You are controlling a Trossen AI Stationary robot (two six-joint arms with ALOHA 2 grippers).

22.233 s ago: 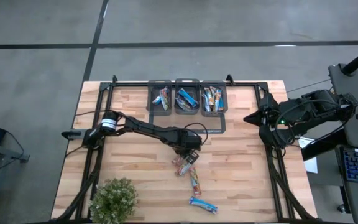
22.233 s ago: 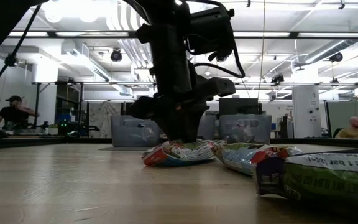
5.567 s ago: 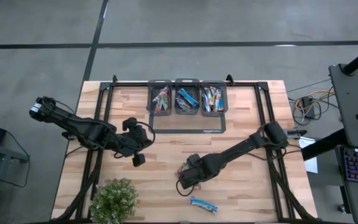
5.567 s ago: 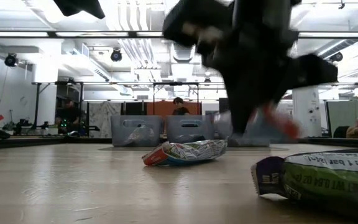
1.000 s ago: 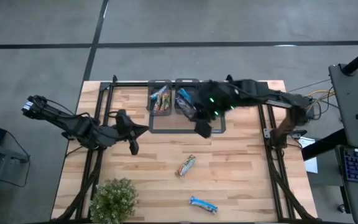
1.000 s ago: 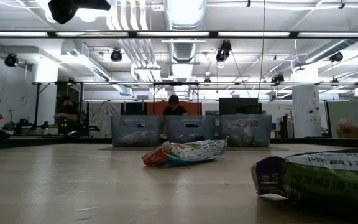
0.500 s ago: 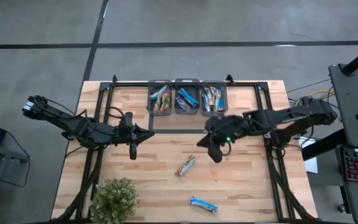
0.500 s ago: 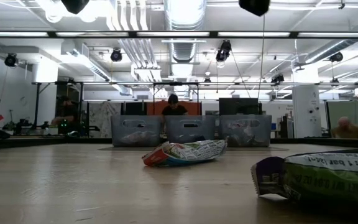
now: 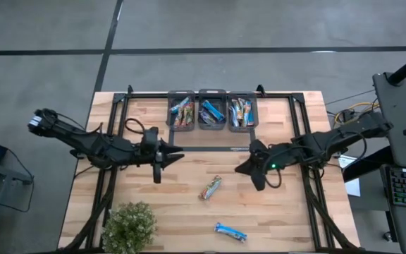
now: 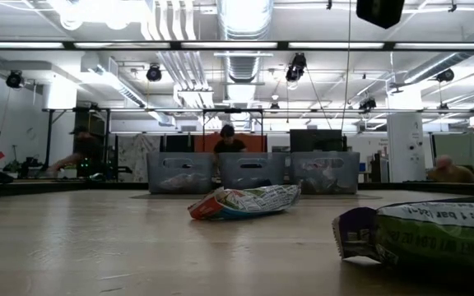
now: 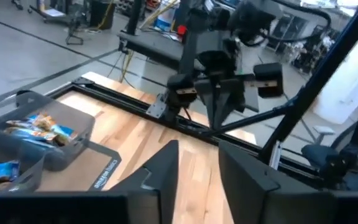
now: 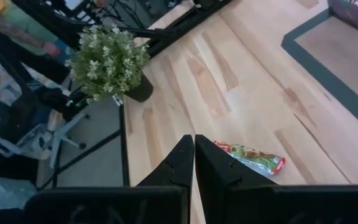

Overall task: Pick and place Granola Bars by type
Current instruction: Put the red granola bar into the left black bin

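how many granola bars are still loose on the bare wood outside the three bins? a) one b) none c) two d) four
c) two: in the high view a green and red bar lies mid-table and a blue bar lies near the front edge, while all the others sit in the three bins at the back.

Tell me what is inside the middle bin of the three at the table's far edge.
The middle bin holds blue-wrapped granola bars lying in a loose pile. Their count is unclear, and anything beneath the top bars is hidden.
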